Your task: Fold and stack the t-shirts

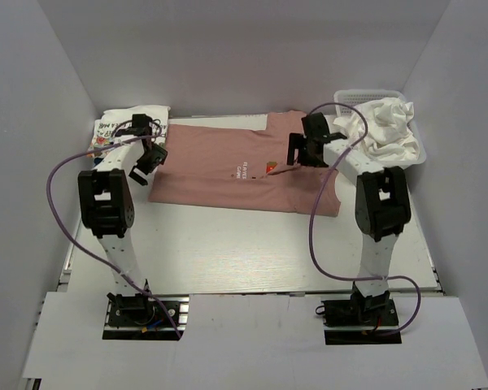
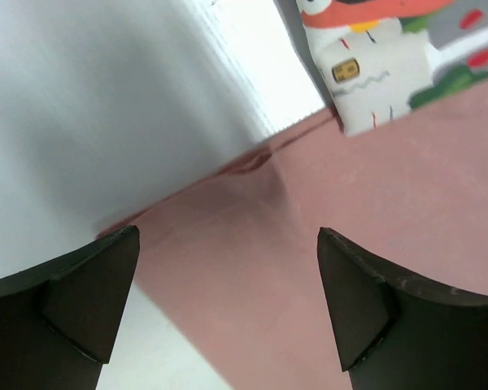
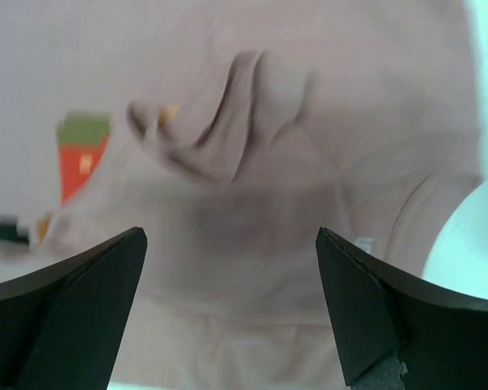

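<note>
A dusty pink t-shirt [image 1: 220, 166] with a small chest print lies partly folded across the back of the table. My left gripper [image 1: 149, 161] is open over its left edge; in the left wrist view the pink cloth [image 2: 342, 236] lies between the spread fingers. My right gripper [image 1: 302, 154] is open above the shirt's right part, near the print; the right wrist view shows wrinkled pink cloth [image 3: 252, 203] below. A folded white t-shirt with cartoons and lettering [image 1: 126, 123] lies at the back left, its print also in the left wrist view [image 2: 390, 57]. Crumpled white t-shirts [image 1: 386, 126] fill the basket.
A white mesh basket [image 1: 354, 97] stands at the back right. White walls enclose the table on three sides. Purple cables loop from both arms. The table [image 1: 244, 252] shows bare in front of the pink shirt.
</note>
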Motion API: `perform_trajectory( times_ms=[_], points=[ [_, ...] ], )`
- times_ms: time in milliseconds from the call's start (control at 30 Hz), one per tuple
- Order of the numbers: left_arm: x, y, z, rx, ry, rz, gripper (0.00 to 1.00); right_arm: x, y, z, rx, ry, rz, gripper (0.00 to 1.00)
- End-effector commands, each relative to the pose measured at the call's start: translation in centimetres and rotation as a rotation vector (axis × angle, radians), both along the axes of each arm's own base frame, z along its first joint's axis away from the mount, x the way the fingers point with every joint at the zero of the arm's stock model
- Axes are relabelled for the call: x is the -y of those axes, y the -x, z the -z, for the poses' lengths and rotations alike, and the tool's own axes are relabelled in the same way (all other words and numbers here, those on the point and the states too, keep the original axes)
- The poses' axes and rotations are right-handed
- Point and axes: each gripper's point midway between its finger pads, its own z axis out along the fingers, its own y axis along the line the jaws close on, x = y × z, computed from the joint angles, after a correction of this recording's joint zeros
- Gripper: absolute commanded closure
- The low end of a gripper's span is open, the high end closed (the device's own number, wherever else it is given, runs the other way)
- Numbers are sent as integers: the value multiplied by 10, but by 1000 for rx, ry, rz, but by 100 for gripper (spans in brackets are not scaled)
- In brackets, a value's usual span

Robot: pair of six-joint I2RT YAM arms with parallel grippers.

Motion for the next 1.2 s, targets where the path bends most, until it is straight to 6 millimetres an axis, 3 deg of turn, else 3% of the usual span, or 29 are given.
perform_trajectory(
  times_ms=[0, 33, 67, 233, 333, 400, 433, 500, 533, 567, 633, 700, 733, 833, 867, 900, 933, 967, 1000, 1067, 1100, 1133, 1167],
  points=[
    [-3, 13, -51, 86, -61, 40, 0, -29, 25, -30, 66, -173, -118, 10],
    [-1, 12, -58, 116, -55, 55, 0, -30, 35, -16, 42, -183, -118, 10],
    [0, 15, -58, 111, -51, 67, 0, -45, 42, -13, 22, -259, -163, 10],
    [-1, 35, -43, 38, -59, 85, 0, -55, 36, 4, 1, -289, -154, 10],
    [-2, 44, -34, 13, -66, 105, 0, -65, 15, 8, 30, -315, -158, 10],
    [2, 47, -32, 12, -50, 124, 0, -71, -2, 1, 70, -327, -163, 10],
    [2, 44, -32, 23, -51, 124, 0, -73, -4, 20, 36, -329, -148, 10],
    [3, 44, -32, 21, -46, 136, 0, -84, -25, 2, 84, -357, -169, 10],
    [3, 44, -32, 21, -46, 136, 0, -86, -28, 20, 57, -357, -163, 10],
    [3, 42, -35, 30, -47, 136, 0, -93, -46, 0, 111, -377, -174, 10],
    [3, 42, -35, 30, -47, 136, 0, -101, -58, 8, 112, -404, -165, 10],
    [0, 39, -39, 40, -47, 126, 0, -113, -83, -6, 171, -447, -165, 10],
    [-3, 36, -42, 50, -59, 121, 0, -115, -88, 2, 166, -446, -150, 10],
    [-3, 35, -47, 52, -85, 128, 0, -114, -115, -29, 256, -436, -122, 10],
    [-4, 32, -51, 60, -90, 137, 0, -111, -115, -28, 255, -421, -114, 10],
    [-1, 30, -54, 66, -82, 155, 0, -106, -116, -41, 281, -404, -116, 10],
    [0, 26, -55, 85, -75, 158, 0, -94, -113, -29, 266, -370, -77, 10],
    [4, 23, -52, 87, -61, 177, 0, -91, -109, -42, 283, -365, -73, 10],
    [10, 20, -53, 99, -53, 204, 0, -82, -91, -29, 238, -343, -67, 10],
    [23, 8, -51, 144, -6, 272, 0, -60, -80, -63, 300, -294, -7, 10],
    [32, 6, -44, 144, 20, 295, 0, -49, -63, -39, 245, -258, 22, 10],
    [41, -3, -44, 179, 57, 330, 0, -35, -44, -38, 228, -234, 52, 10],
    [50, -6, -37, 176, 74, 350, 0, -24, -22, -16, 174, -206, 79, 10]
  ],
)
